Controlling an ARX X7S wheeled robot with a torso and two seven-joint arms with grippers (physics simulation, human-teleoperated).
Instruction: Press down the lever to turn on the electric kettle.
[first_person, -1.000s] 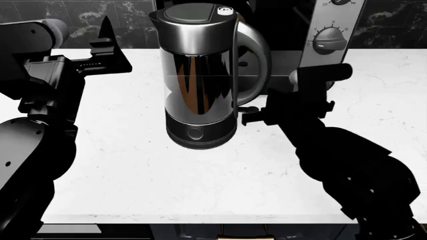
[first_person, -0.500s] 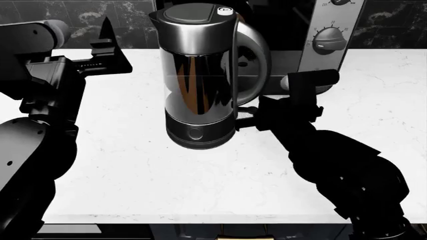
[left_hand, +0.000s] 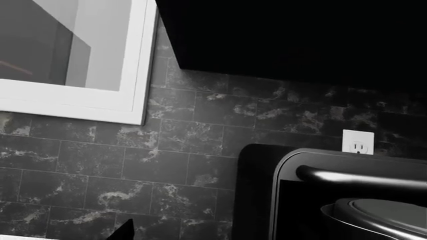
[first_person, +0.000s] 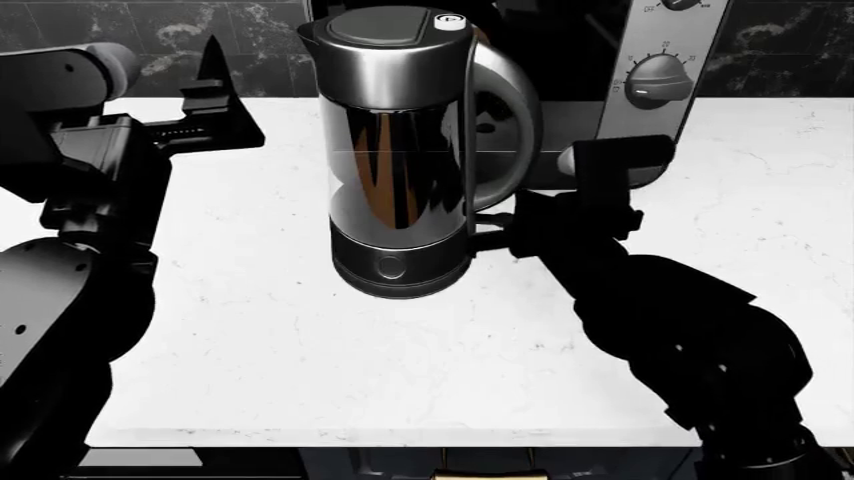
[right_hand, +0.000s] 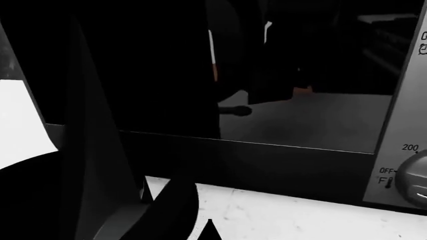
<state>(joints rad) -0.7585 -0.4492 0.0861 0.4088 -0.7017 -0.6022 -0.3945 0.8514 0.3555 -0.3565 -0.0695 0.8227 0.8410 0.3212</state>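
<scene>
Electric kettle upright mid-counter; lever low behind it, under the handle. Right pincer at kettle's 4 o'clock, opening impossible to tell; left pincer parked at 9 o'clock, holding nothing. Risk: blind approach shoving the base, toppling the kettle.

Kettle: tall chrome cylinder w/ dark reflective body, dark grey lid, spout at the top on the side away from the handle, curved chrome handle, black round base w/ a small round button at front. Stands upright on the table, just in front of the oven. Lever: thin black stick w/ rounded tip, lying roughly level, seen in the head view and in the right wrist view, against dark reflections; position on kettle low, under the handle.
</scene>
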